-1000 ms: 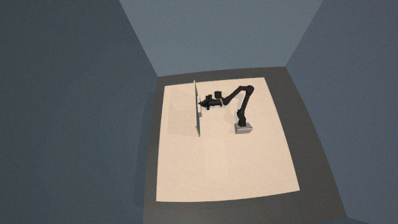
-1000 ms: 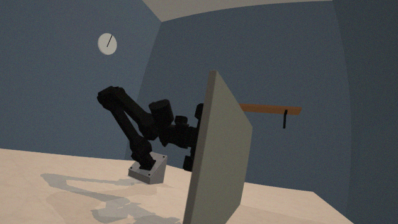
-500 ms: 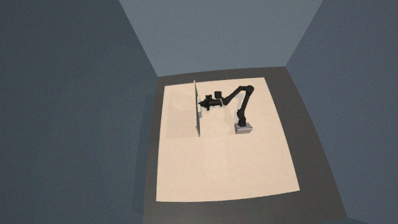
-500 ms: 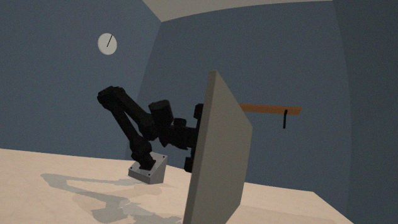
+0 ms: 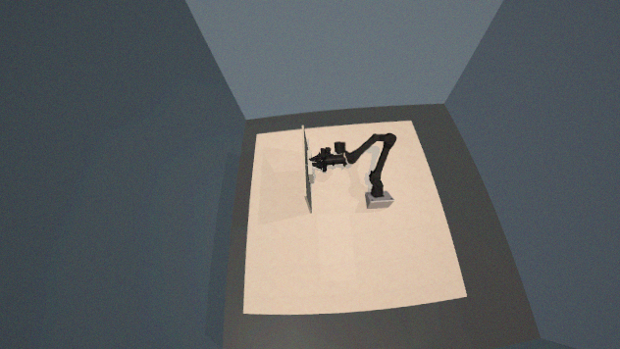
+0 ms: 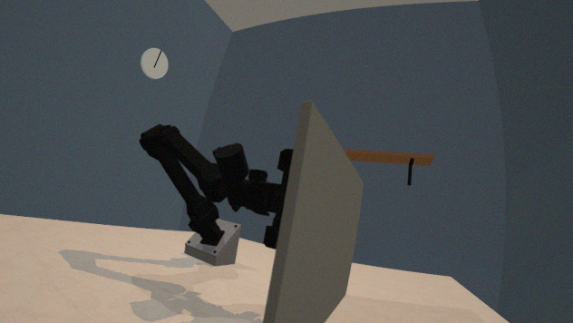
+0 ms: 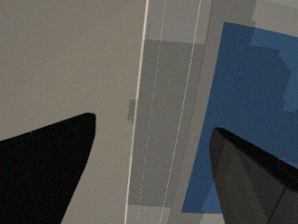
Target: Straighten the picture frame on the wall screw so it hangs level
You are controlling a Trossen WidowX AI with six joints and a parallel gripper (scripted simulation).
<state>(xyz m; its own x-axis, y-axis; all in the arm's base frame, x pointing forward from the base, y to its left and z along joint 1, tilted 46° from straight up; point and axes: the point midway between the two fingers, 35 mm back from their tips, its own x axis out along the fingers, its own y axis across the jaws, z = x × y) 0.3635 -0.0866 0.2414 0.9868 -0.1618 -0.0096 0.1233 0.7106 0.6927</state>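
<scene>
The picture frame (image 7: 170, 110) shows in the wrist view as a pale grey side bar beside a blue picture (image 7: 240, 80). The bar runs at a slant, leaning right toward the top of that view; whether the frame hangs level I cannot tell. My gripper (image 5: 312, 162) (image 7: 153, 131) is open, with one finger on each side of the bar and gaps between both fingers and the bar. Behind the frame is the upright grey panel (image 5: 308, 183) (image 6: 317, 218) (image 7: 55, 60). It hides the frame and fingertips in the exterior view. The screw and notched strip are hidden.
The panel stands upright on the pale table (image 5: 294, 265) (image 6: 27, 254), in front of the arm's grey base (image 5: 380, 200) (image 6: 213, 255). A wooden shelf (image 6: 385, 157) and a round clock (image 6: 151, 68) are on the room walls behind.
</scene>
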